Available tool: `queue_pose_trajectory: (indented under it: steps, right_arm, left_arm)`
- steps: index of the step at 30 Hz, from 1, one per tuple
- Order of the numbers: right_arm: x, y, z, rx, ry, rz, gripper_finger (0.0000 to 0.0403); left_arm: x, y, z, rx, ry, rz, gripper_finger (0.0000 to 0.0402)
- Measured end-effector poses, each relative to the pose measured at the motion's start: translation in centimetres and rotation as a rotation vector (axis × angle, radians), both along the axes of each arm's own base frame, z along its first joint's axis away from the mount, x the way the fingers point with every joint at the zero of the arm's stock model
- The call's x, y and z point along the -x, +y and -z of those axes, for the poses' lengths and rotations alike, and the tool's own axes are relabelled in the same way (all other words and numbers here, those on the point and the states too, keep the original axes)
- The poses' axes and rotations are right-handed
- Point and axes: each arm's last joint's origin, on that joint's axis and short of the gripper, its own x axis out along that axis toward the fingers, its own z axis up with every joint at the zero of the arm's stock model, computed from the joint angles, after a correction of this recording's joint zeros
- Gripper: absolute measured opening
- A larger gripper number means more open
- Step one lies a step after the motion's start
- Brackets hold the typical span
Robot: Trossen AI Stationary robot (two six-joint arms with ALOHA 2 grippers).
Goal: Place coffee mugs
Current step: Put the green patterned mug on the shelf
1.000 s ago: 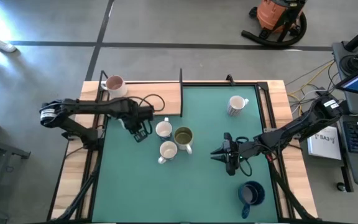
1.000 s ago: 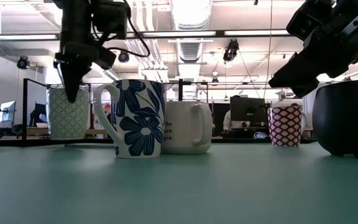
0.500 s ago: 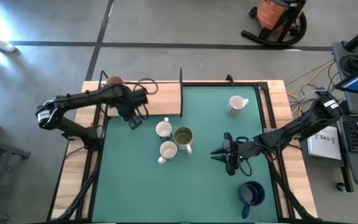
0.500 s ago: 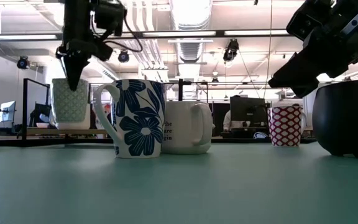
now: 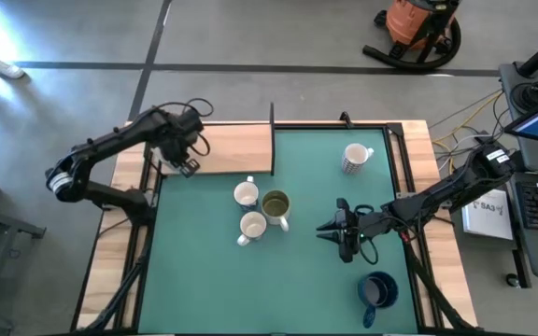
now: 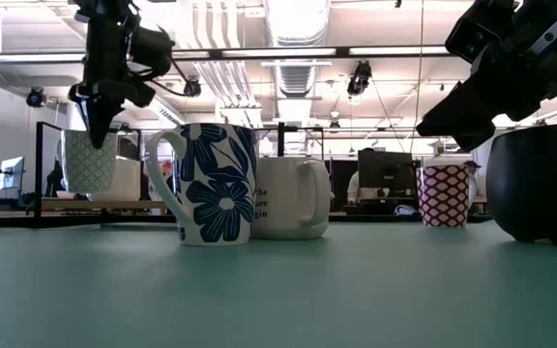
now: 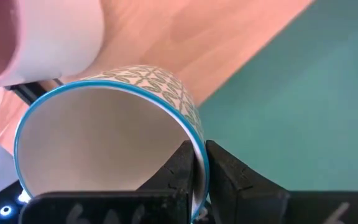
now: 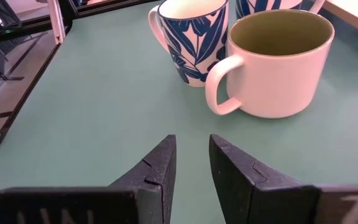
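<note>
I pinch the patterned mug by its rim in my left gripper, above the wooden board, while my right gripper waits part-open.

Three handled ceramic mugs cluster at the centre of the green-topped desk; a red-patterned white mug stands well apart at the far right, and a dark blue mug sits near the front right. The right pincer lies between cluster and dark blue mug; the left pincer hangs over the wooden board at the far left.

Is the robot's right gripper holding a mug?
No, the right gripper is open and empty above the green table, short of the cream mug.
</note>
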Motion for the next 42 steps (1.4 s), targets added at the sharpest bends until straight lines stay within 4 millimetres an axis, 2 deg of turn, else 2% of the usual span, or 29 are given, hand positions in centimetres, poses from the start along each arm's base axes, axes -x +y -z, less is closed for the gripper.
queue_pose_trajectory:
  steps: [8, 17, 28, 42]
  right_arm:
    - [0.0, 0.0, 0.0, 0.0, 0.0, 0.0, 0.0086]
    - [0.0, 0.0, 0.0, 0.0, 0.0, 0.0, 0.0086]
    - [0.0, 0.0, 0.0, 0.0, 0.0, 0.0, 0.0086]
    - [0.0, 0.0, 0.0, 0.0, 0.0, 0.0, 0.0086]
  left_arm:
    - [1.4, 1.3, 1.0, 0.017, 0.018, -0.023, 0.0013]
    - [1.8, 2.1, 1.1, 0.004, -0.002, -0.037, 0.0017]
    - [2.1, 2.0, 1.2, 0.021, 0.017, -0.043, 0.0046]
    - [2.3, 1.8, 1.1, 0.034, 0.04, -0.067, 0.0049]
